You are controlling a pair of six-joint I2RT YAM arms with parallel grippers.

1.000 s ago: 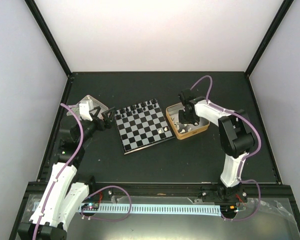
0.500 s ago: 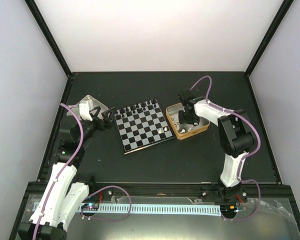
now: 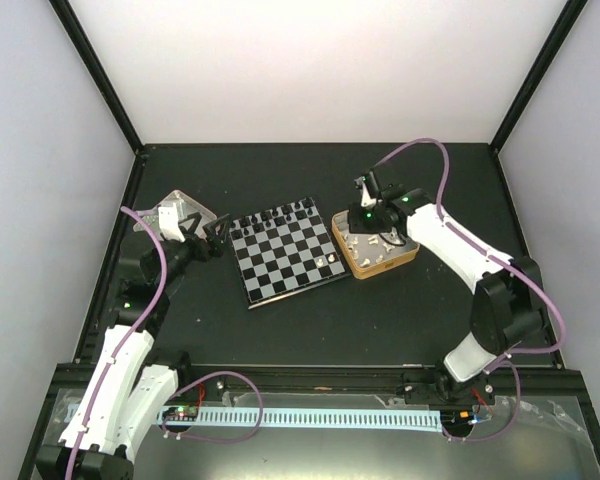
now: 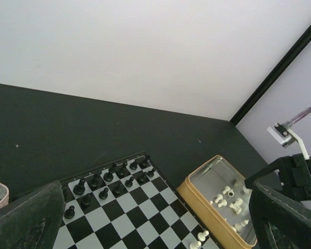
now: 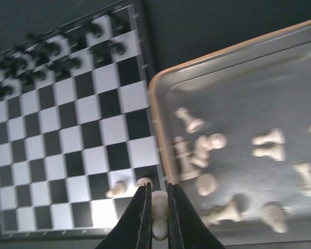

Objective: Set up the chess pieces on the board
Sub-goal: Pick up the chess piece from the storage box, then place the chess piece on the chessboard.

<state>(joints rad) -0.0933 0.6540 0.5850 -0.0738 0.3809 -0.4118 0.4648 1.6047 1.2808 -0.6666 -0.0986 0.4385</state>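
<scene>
Over the tin (image 3: 384,268), right arm (image 3: 450,243) aloft

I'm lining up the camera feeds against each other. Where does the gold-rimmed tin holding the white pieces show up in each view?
Top external: the gold-rimmed tin is just right of centre.
Left wrist: it is in the bottom right corner, cut off by the lower edge.
Right wrist: it fills the right half.
Shared landmark: the board lies just left of the tin in every view.
</scene>
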